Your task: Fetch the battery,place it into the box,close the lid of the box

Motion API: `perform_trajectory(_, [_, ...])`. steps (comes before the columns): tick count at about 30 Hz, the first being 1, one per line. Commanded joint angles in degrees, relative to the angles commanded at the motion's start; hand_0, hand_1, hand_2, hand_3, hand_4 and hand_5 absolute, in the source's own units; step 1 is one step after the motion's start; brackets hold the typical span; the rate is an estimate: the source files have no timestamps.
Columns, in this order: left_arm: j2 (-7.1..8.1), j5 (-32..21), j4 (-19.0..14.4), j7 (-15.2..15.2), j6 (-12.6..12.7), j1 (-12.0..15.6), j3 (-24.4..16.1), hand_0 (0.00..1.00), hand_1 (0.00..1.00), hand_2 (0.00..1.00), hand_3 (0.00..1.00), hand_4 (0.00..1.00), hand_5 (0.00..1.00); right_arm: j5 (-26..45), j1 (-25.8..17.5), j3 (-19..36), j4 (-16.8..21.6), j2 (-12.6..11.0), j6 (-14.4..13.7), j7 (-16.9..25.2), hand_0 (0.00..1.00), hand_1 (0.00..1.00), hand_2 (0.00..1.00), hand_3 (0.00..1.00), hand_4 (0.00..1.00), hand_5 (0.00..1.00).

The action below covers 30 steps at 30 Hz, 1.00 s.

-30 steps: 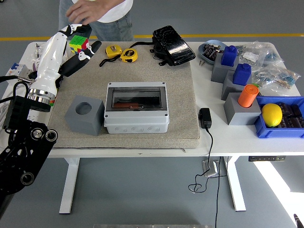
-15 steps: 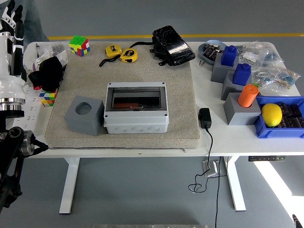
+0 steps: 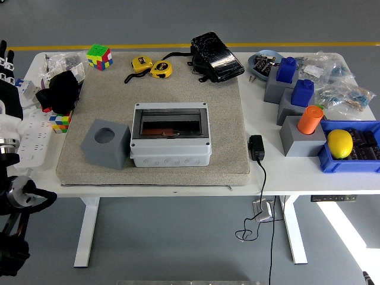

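Note:
The grey box (image 3: 171,136) sits mid-mat with its clear lid down flat; something orange-red shows through the lid. A grey block with a round hole (image 3: 105,143) stands against the box's left side. An orange cylinder (image 3: 310,119) stands on a grey block at the right, with two blue pieces (image 3: 287,69) on blocks behind it. My left hand (image 3: 6,62) is at the picture's far left edge, off the mat and partly cut off. Its fingers point up and hold nothing. The right arm is out of view.
A Rubik's cube (image 3: 99,57), two yellow tape measures (image 3: 152,67) and a black pouch (image 3: 216,56) lie along the far edge. There is black cloth (image 3: 59,92) at the left, a charger (image 3: 256,147) right of the mat, and a blue bin with a lemon (image 3: 339,143).
My left arm has drawn back from over the mat's far-left corner to the picture's left edge and risen slightly. The person at the far side has left the view.

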Motion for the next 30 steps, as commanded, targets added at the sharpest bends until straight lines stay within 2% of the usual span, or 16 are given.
perform_trajectory(9, [-0.02,-2.1,-0.6,0.7,-2.3,0.7,-0.2,0.945,0.99,0.962,0.949,0.998,0.998,-0.3,-0.2,0.4,0.0,0.6,0.0,0.2,0.821,0.772,0.758,0.793,0.998,0.998])
perform_trajectory(11, [0.06,-2.4,-0.6,0.8,-2.4,0.8,-0.2,0.913,0.962,0.928,0.926,0.998,0.998,-0.4,-0.1,0.6,0.0,0.6,-0.1,0.1,0.821,0.772,0.757,0.793,0.998,0.998])
perform_trajectory(16, [0.0,-2.2,-0.6,1.1,-2.6,0.6,-0.6,0.913,0.962,0.928,0.926,0.998,0.998,-0.5,0.2,1.1,0.0,0.8,-0.1,0.1,0.821,0.772,0.757,0.793,0.998,0.998])
perform_trajectory(17, [0.03,-2.2,-0.6,1.2,-2.7,0.6,-0.7,0.893,0.922,0.894,0.891,0.998,0.998,-0.4,0.3,1.1,0.0,0.8,0.0,0.2,0.82,0.772,0.758,0.793,0.998,0.998])
perform_trajectory(20, [0.07,-2.1,-0.5,1.5,-2.8,0.5,-0.6,0.893,0.922,0.894,0.891,0.998,0.998,-0.6,0.4,1.4,0.0,0.9,0.0,0.2,0.82,0.772,0.758,0.793,0.998,0.998])
perform_trajectory(30, [0.09,2.6,-1.0,4.5,-3.0,0.4,-1.5,0.863,0.893,0.864,0.863,0.998,0.998,-0.9,0.4,2.0,0.0,1.1,-0.1,0.2,0.82,0.772,0.758,0.793,0.998,0.998])
